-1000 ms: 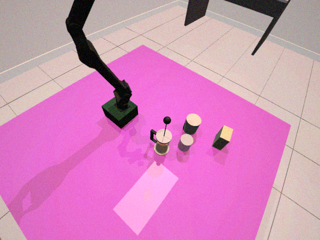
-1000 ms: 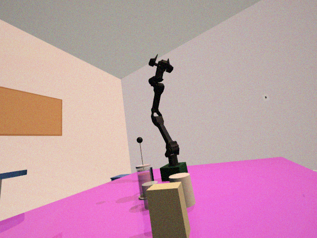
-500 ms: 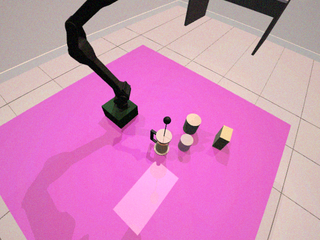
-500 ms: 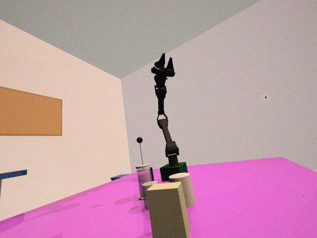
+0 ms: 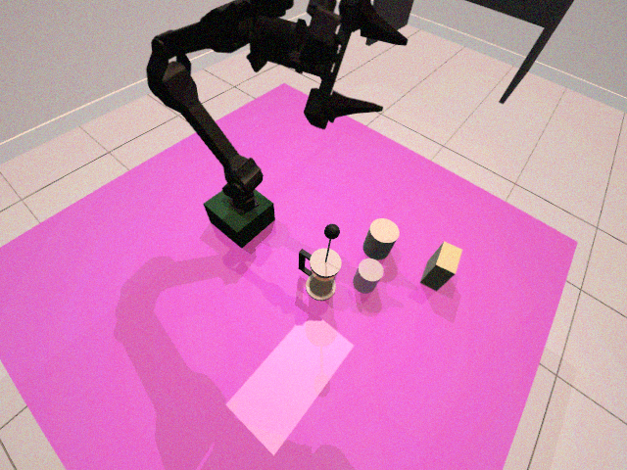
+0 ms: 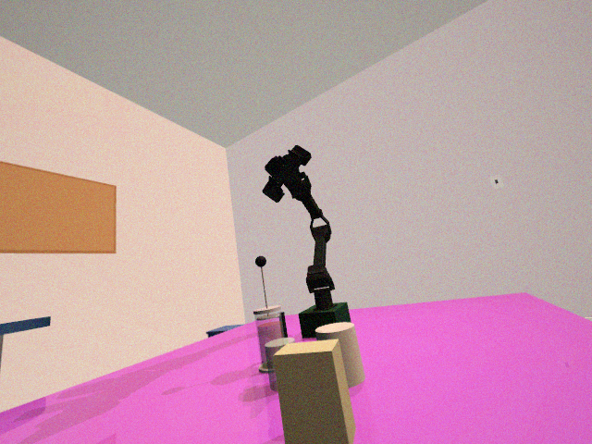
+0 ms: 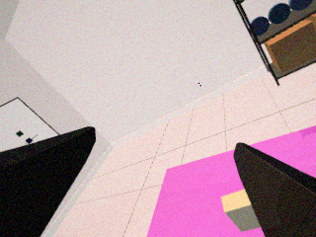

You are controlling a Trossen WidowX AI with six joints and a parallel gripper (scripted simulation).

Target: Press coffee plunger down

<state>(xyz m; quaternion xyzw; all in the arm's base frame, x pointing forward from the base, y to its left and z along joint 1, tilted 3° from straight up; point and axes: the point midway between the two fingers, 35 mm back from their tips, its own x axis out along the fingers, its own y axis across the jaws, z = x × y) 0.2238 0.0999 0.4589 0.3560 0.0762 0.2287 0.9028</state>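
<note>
The coffee press (image 5: 320, 286) (image 6: 269, 329) stands upright on the magenta surface, its black handle toward the arm's base. Its plunger is up: the black knob (image 5: 331, 231) (image 6: 260, 261) sits on a thin rod well above the lid. My gripper (image 5: 394, 74) (image 6: 287, 172) (image 7: 165, 141) is open and empty, high above the surface and well away from the knob. Its fingers point outward, not down at the press. The press does not show in the wrist view.
A small grey cylinder (image 5: 367, 275) (image 6: 278, 342) stands close beside the press. A larger cylinder (image 5: 381, 238) (image 6: 351, 355) and a tan block (image 5: 442, 265) (image 6: 313, 391) (image 7: 237, 201) stand farther off. A pale rectangle (image 5: 288, 389) lies on the magenta surface. The arm's green base (image 5: 239, 217) (image 6: 325, 320) is behind the press.
</note>
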